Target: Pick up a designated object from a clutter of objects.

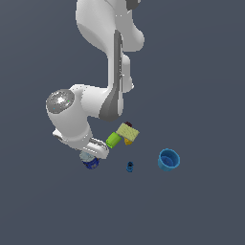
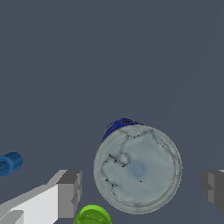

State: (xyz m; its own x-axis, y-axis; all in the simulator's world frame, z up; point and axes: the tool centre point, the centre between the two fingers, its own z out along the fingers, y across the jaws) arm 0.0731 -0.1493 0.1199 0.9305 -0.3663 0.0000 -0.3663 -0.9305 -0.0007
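Observation:
The designated object, a dark blue can with a silvery-grey round top, stands upright at the exterior view's left end of the clutter. My gripper hangs right over it, hiding part of it in the exterior view. In the wrist view the gripper is open. One finger stands on either side of the can, each with a gap to its rim. The rest of the clutter lies to the exterior view's right: a green cylinder, a tan-yellow block, an orange piece, a tiny blue piece and a light blue cup.
The green cylinder lies close to the can, just beside one finger. The tiny blue piece sits farther off. The white arm reaches down from the top of the exterior view over the dark grey floor.

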